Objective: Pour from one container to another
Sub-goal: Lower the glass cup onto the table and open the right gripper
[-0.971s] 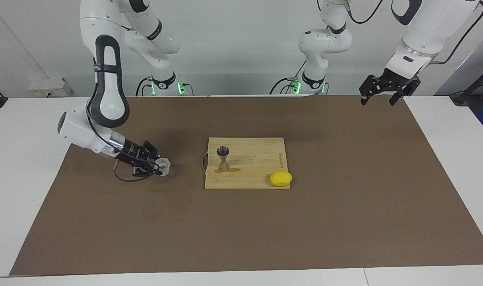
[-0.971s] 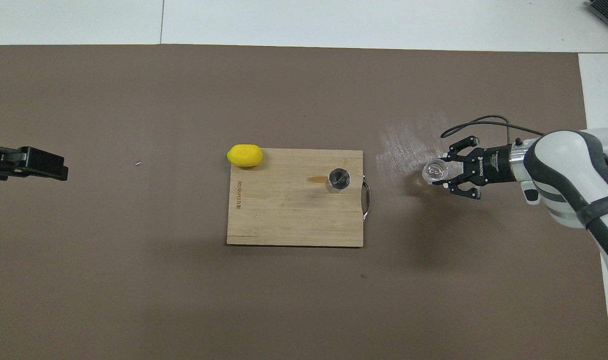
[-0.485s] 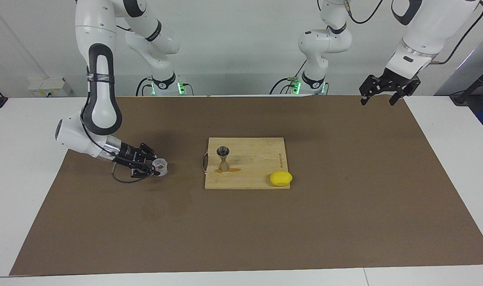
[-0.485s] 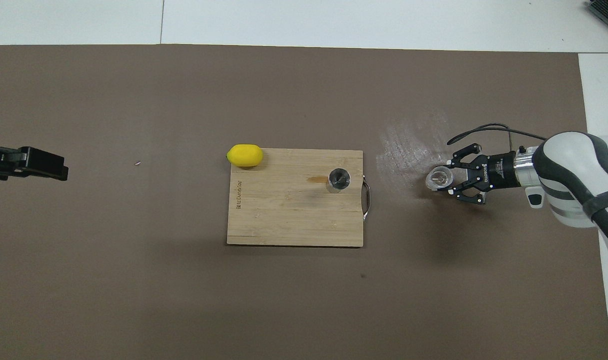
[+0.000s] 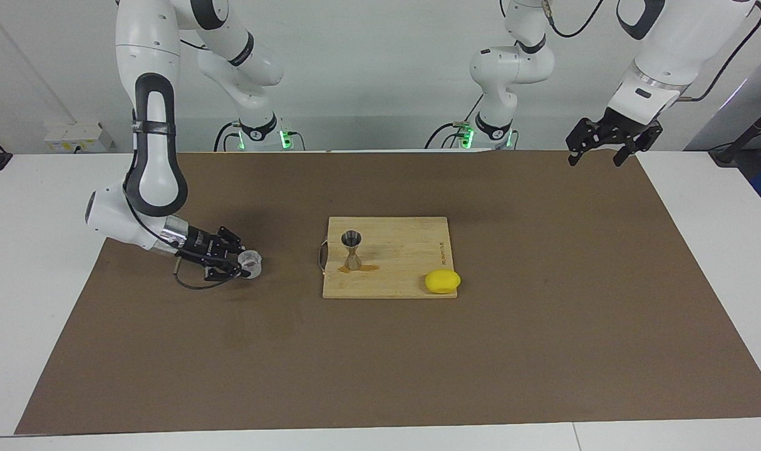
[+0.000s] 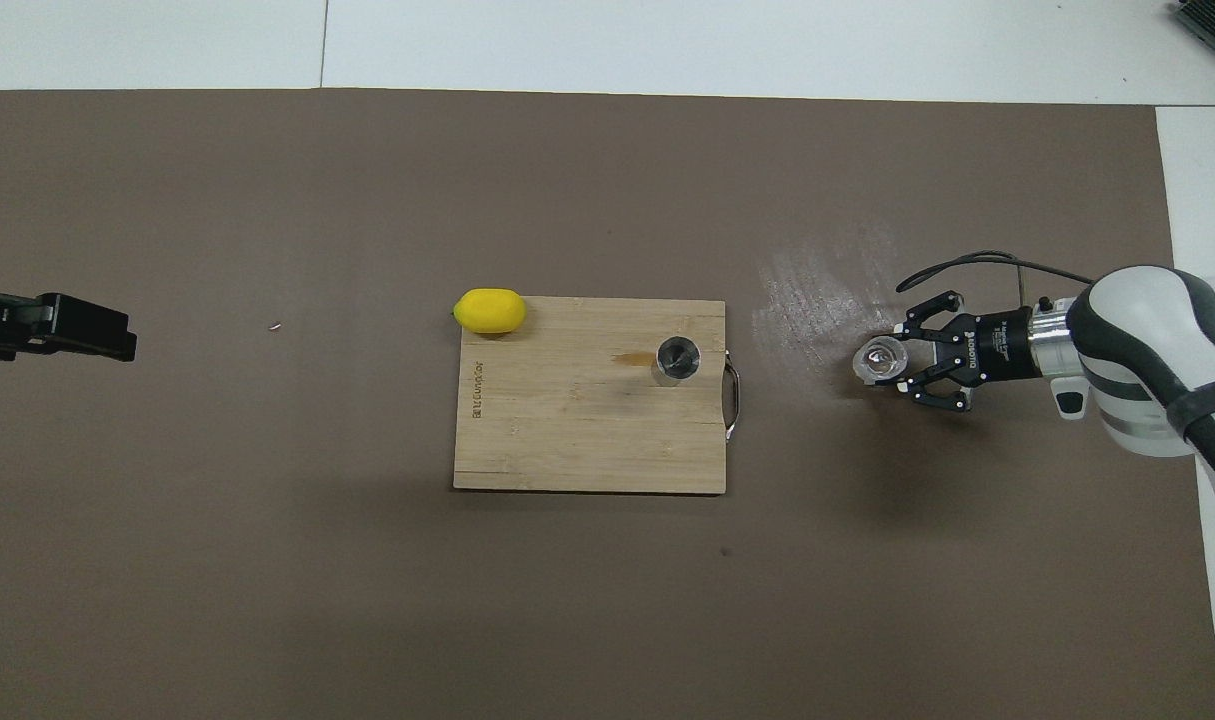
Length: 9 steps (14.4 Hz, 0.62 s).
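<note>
Your right gripper point(image 5: 239, 264) has lowered the glass tumbler point(image 5: 252, 263) onto the mat, fingers around it, grip unclear. Your left gripper point(image 5: 612, 139) waits open; the jigger point(image 5: 352, 249) looks filled.

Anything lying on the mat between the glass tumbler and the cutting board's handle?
No object. Between the tumbler and the board handle there is only brown mat with a pale scuffed patch, seen in the overhead view.

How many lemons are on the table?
1. The lemon sits at a corner of the wooden cutting board, toward the left arm's end. None looks hidden.
</note>
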Each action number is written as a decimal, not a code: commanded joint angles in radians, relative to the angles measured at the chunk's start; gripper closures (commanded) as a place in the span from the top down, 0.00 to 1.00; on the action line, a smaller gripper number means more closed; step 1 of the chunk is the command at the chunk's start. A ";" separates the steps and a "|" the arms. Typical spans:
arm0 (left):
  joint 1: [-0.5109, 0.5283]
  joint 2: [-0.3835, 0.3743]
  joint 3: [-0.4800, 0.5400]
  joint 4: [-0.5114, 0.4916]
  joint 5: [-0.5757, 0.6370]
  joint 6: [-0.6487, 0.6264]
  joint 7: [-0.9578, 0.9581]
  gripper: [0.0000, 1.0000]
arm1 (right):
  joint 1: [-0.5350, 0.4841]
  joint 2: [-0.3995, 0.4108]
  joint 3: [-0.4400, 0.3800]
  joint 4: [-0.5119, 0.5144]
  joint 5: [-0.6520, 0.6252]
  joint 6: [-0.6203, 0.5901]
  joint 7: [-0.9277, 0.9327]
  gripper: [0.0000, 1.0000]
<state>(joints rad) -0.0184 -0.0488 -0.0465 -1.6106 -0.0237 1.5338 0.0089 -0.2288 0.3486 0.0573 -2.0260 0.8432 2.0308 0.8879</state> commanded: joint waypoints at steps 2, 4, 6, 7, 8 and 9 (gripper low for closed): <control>0.003 -0.011 0.000 -0.017 0.002 0.012 0.003 1.00 | -0.027 -0.013 0.006 -0.028 0.030 0.032 -0.038 0.43; 0.003 -0.011 0.000 -0.017 0.002 0.012 0.003 1.00 | -0.029 -0.013 0.003 -0.028 0.024 0.043 -0.038 0.58; 0.001 -0.009 0.000 -0.017 0.002 0.012 0.003 1.00 | -0.041 -0.016 0.001 -0.039 0.016 0.058 -0.044 0.89; 0.003 -0.011 0.000 -0.017 0.002 0.012 0.003 1.00 | -0.041 -0.017 0.001 -0.042 0.014 0.078 -0.055 1.00; 0.003 -0.011 0.000 -0.017 0.002 0.012 0.003 1.00 | -0.043 -0.023 0.000 -0.045 0.014 0.088 -0.058 1.00; 0.003 -0.011 0.000 -0.017 0.002 0.012 0.003 1.00 | -0.049 -0.034 0.000 -0.054 0.010 0.088 -0.060 1.00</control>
<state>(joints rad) -0.0184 -0.0488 -0.0465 -1.6106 -0.0237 1.5339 0.0090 -0.2574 0.3477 0.0505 -2.0425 0.8434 2.0974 0.8676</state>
